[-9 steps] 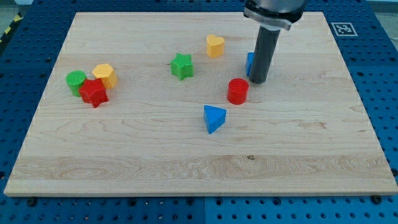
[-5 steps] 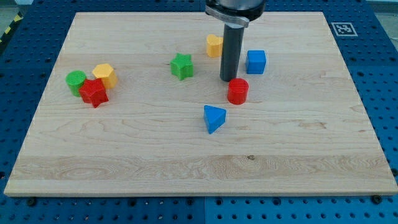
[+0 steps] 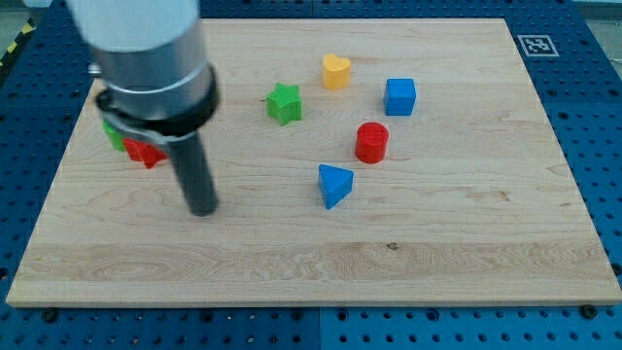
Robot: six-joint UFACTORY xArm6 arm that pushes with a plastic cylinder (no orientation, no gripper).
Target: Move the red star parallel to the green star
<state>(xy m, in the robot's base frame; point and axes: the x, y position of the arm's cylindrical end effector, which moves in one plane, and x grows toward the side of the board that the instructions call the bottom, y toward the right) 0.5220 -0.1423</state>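
The red star (image 3: 144, 153) lies near the board's left edge, partly hidden behind the arm's wide body. The green star (image 3: 284, 103) lies at the upper middle, to the right of the red star and a little higher. My tip (image 3: 202, 211) rests on the board below and to the right of the red star, apart from it, and well left of the blue triangle (image 3: 334, 185).
A green block (image 3: 114, 136) peeks out left of the red star. A yellow heart (image 3: 336, 71), a blue cube (image 3: 399, 96) and a red cylinder (image 3: 371, 142) lie at the upper right. The wooden board (image 3: 466, 214) sits on a blue pegboard.
The rod has swept from the upper middle, beside the red cylinder and blue cube, far to the left and downward. It now hides the yellow block by the red star. No block has moved.
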